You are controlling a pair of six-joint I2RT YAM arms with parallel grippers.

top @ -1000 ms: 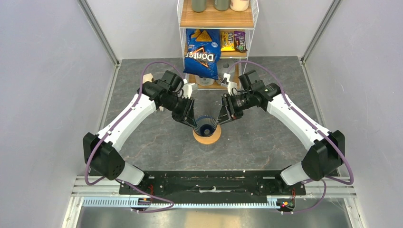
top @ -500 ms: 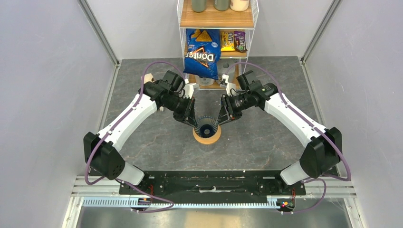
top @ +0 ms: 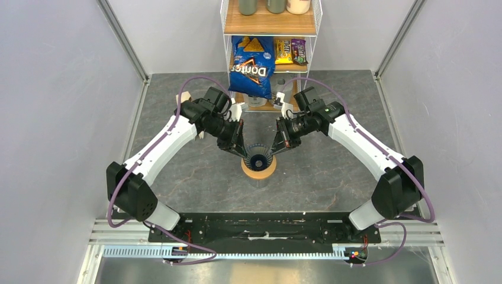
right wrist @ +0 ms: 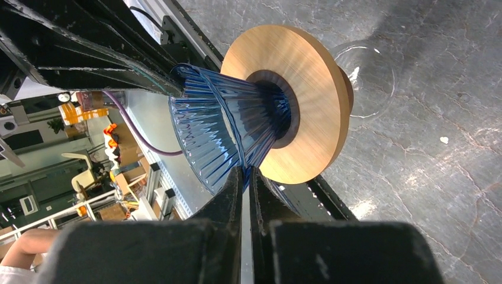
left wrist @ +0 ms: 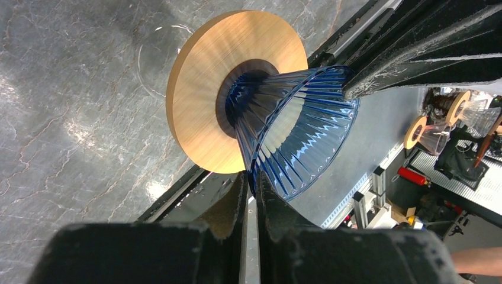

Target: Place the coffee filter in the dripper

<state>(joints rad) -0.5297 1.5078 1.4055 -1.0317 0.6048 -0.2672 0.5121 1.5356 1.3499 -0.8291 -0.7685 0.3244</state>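
Grey tabletop (top: 195, 171), arms holding still: left gripper (left wrist: 250, 177) and right gripper (right wrist: 245, 171) each clamp the dripper (left wrist: 296, 130) rim, steadying it on its wooden ring (left wrist: 195, 106); filter nowhere visible yet.

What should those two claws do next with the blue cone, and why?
Probably open and back off. The left claw and right claw each pinch the rim of the dripper, and its narrow end already sits in the wooden ring. No coffee filter is in view.
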